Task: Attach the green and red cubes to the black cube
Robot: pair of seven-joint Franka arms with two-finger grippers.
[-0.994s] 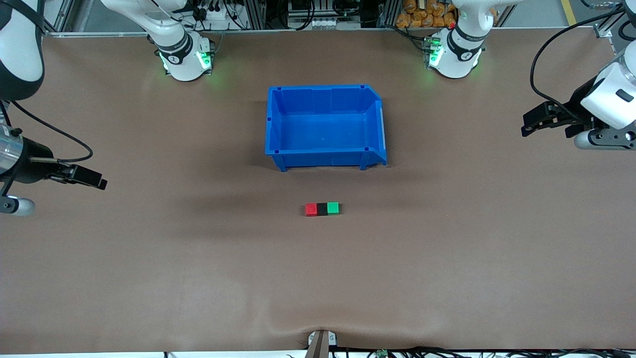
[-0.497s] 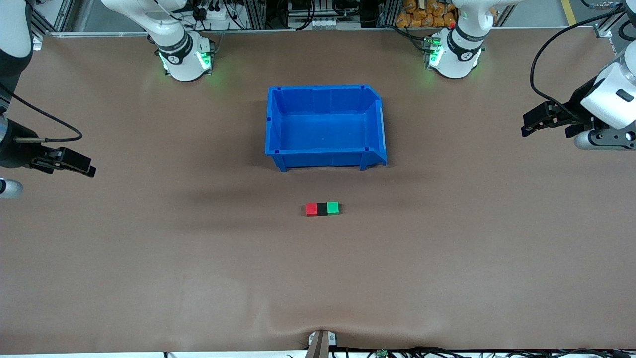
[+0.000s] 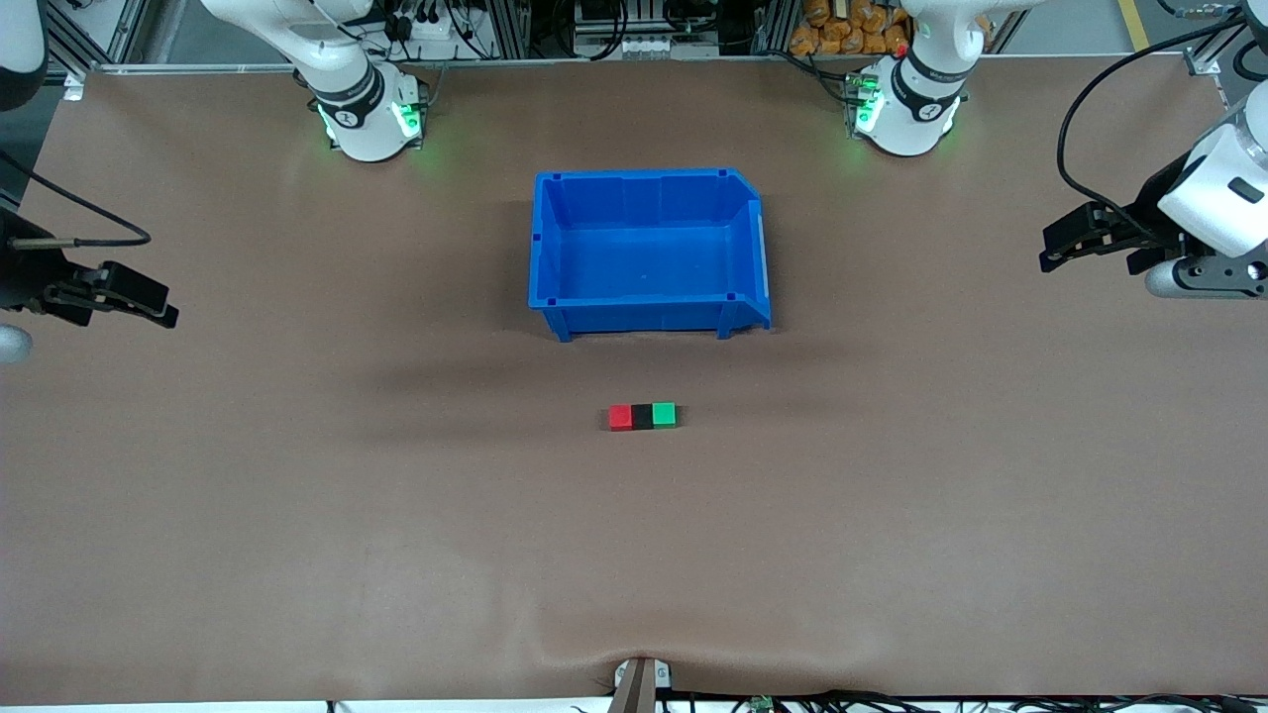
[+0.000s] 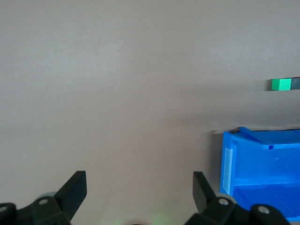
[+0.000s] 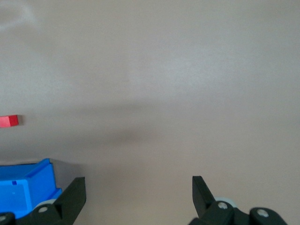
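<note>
A red cube (image 3: 620, 417), a black cube (image 3: 642, 416) and a green cube (image 3: 664, 414) lie touching in one row on the table, nearer the front camera than the blue bin. The red cube is at the right arm's end of the row, the green at the left arm's. My left gripper (image 3: 1052, 248) is open and empty over the left arm's end of the table. My right gripper (image 3: 158, 302) is open and empty over the right arm's end. The left wrist view shows the green cube (image 4: 281, 84); the right wrist view shows the red cube (image 5: 9, 121).
A large blue plastic bin (image 3: 548, 248) stands mid-table between the cube row and the arm bases, empty. Its corner shows in the left wrist view (image 4: 234, 159) and in the right wrist view (image 5: 28, 187). Brown table surface lies all around.
My right gripper has drawn back toward its end of the table and away from the front camera. The left arm and the cubes have not moved.
</note>
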